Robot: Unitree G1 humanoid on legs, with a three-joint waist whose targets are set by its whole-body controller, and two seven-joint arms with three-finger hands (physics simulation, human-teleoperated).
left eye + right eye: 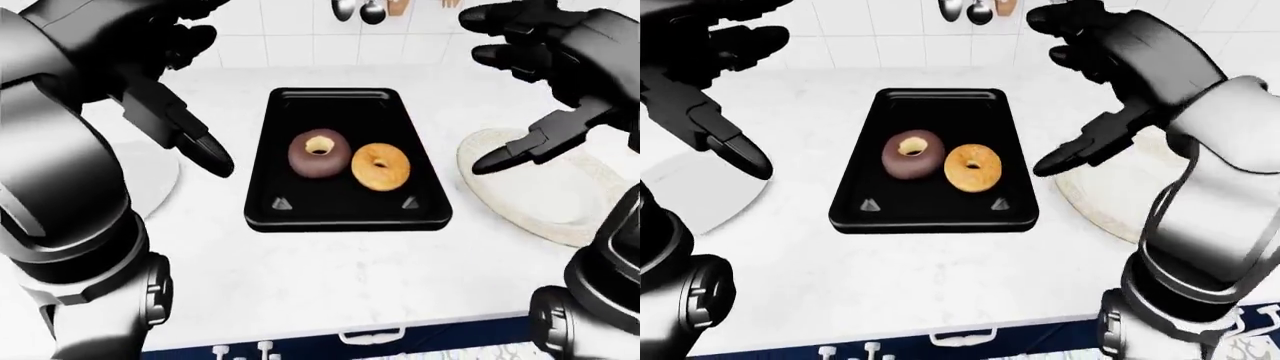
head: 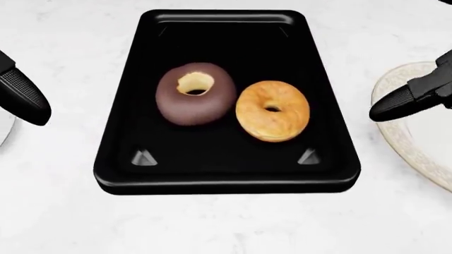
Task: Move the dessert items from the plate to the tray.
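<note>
Left-eye view, tray: glossy black rectangle with rounded rim, centre of frame, on the white marbled surface; bare surface all round it.
Left-eye view, plate: cream, round, right of the tray, apart from it.
Head view, desserts: chocolate donut and golden glazed donut, 2 rings touching, mid-tray.
Right-eye view, hands: left hand and right hand, fingers spread wide, holding nothing, flanking the tray.

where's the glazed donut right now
In the head view the glazed donut lies on the black tray, right of centre, touching the chocolate donut on its left.
</note>
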